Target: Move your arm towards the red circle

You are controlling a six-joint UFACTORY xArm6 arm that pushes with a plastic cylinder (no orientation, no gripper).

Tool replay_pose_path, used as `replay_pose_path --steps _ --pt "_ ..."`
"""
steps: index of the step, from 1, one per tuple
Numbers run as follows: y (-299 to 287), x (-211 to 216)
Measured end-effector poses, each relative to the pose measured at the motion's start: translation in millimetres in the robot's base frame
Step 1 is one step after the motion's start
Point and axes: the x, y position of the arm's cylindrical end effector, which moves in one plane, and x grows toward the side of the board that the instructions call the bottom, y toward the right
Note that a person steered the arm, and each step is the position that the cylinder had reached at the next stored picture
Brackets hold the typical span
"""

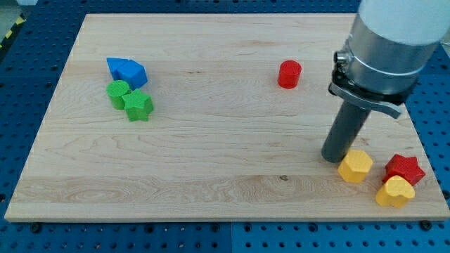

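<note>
My tip (332, 159) has no claw to open or shut and sits beside the yellow hexagon (355, 166), well below the red circle (289, 74), which looks small, light and hard, easy to slide if nudged low on its side.

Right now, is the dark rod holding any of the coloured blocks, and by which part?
Nothing is held. My tip has no grasp; it rests on the wooden board just left of the yellow hexagonal block.

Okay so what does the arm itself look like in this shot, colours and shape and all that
The arm is a thick cylinder, white on top and silver-grey below. A dark metal clamp ring circles its base. Below hangs a straight dark grey rod ending in my tip. No cables, markings or jaws are visible.
</note>
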Motion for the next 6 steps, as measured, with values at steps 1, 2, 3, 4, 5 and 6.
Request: replay_pose_path --steps 1,2,3,4,5,6 --pt "10.8 3.1" --pt "-20.4 -40.0" --pt "-86.7 -105.4" --pt "-141.3 -173.1" --pt "-128.5 -225.6" --pt "-116.6 -224.3"
